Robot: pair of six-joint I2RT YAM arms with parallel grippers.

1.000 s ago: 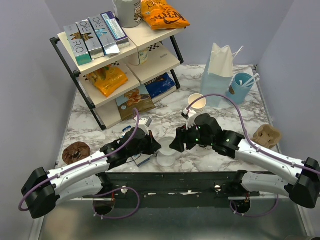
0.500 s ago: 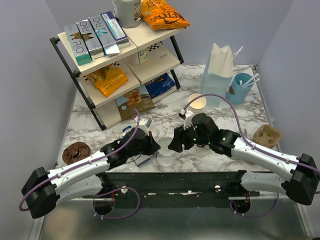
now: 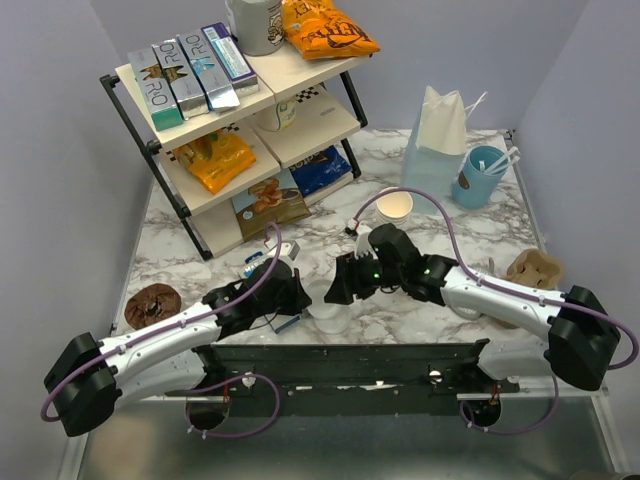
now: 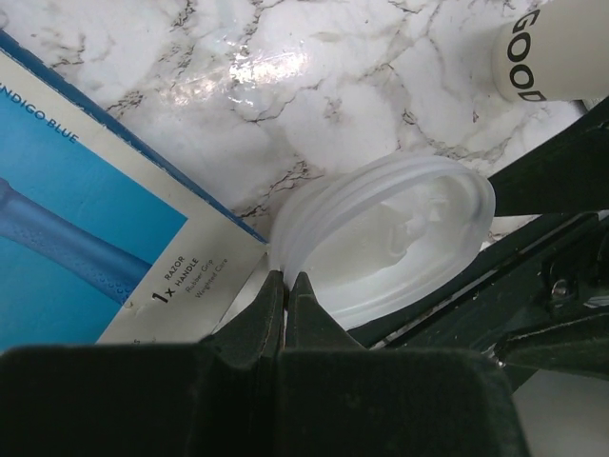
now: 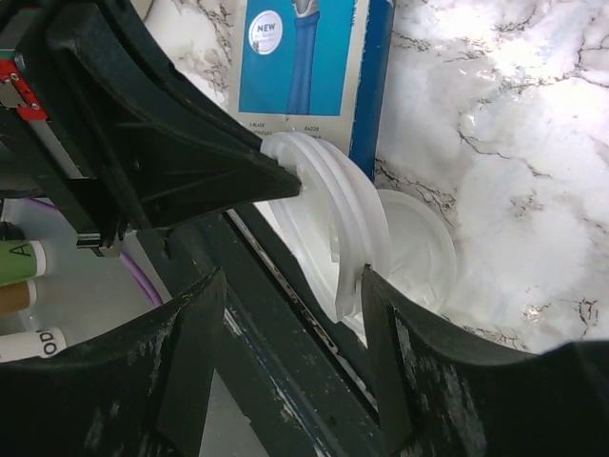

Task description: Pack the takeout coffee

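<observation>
No cup with a lid on it shows in any view. A lidless cream paper cup stands behind my right arm; its printed side shows in the left wrist view. My left gripper is shut on the rim of a loose white plastic lid and holds it tilted on edge at the table's front edge. A second white lid lies flat under it. My right gripper is open, its fingers either side of the tilted lid's lower edge, the right finger nearly touching it.
A blue razor box lies beside the lids. A shelf rack of snacks stands at the back left, a white paper bag and a blue cup of stirrers at the back right. A cardboard cup carrier sits right, a brown pastry left.
My right gripper has moved left to the lids and now straddles the tilted lid. My left gripper has stayed shut on the lid and shifted only slightly.
</observation>
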